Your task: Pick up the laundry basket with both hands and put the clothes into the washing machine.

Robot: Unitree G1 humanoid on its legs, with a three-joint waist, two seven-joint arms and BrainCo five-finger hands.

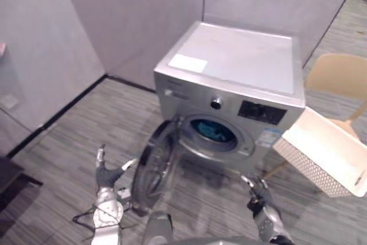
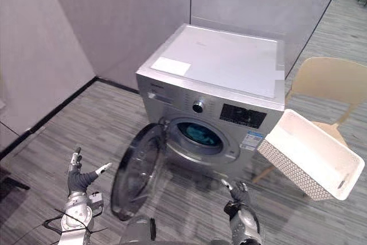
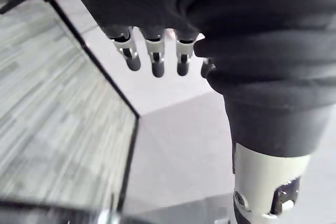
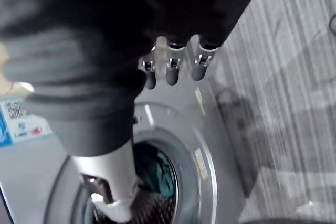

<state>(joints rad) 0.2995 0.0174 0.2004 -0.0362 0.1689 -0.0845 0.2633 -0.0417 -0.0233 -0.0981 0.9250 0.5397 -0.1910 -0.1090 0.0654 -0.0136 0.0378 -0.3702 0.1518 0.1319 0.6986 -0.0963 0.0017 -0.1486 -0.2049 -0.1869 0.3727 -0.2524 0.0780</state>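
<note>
The front-loading washing machine stood with its round door swung wide, and teal clothes lay inside the drum. The white laundry basket rested tilted on a tan chair just beside the machine, on the robot's right, and looked empty. The left hand and right hand hung low before the machine, fingers spread straight and holding nothing. Loading seemed done; the next move would likely be pushing the door closed.
</note>
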